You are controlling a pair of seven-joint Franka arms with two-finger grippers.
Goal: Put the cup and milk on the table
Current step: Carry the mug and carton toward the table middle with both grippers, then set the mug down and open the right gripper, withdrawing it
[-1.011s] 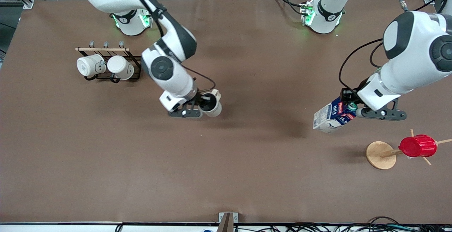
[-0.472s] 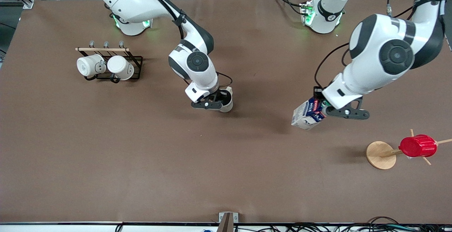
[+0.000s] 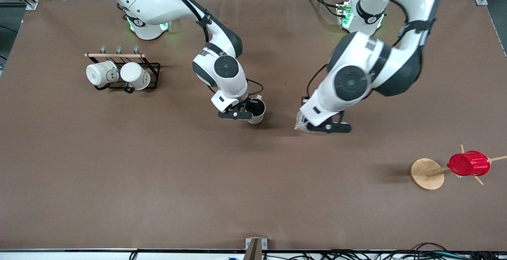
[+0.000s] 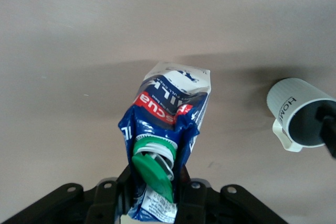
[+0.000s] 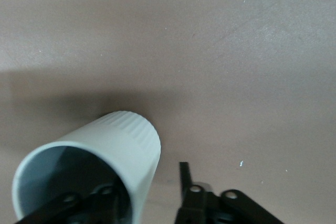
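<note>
Tabletop (image 3: 119, 165) lies bare under both loads near its middle, so the risk is in the release. Arms converge there: the left end effector (image 3: 330, 127) pinches the crumpled gable top of the milk (image 4: 170, 116), which hangs tilted over the tabletop, and I cannot tell whether its base touches. Let go at that angle, the carton would likely topple, perhaps toward the cup (image 3: 256, 109) just beside it. The right end effector (image 3: 236, 114) is opening at the cup's rim, one finger inside and one outside; the cup leans in the right wrist view, so the opening could rock or roll it. Rack (image 3: 119, 72) with two white mugs and the red cup (image 3: 469, 163) on its wooden stand sit well apart, out of danger.
</note>
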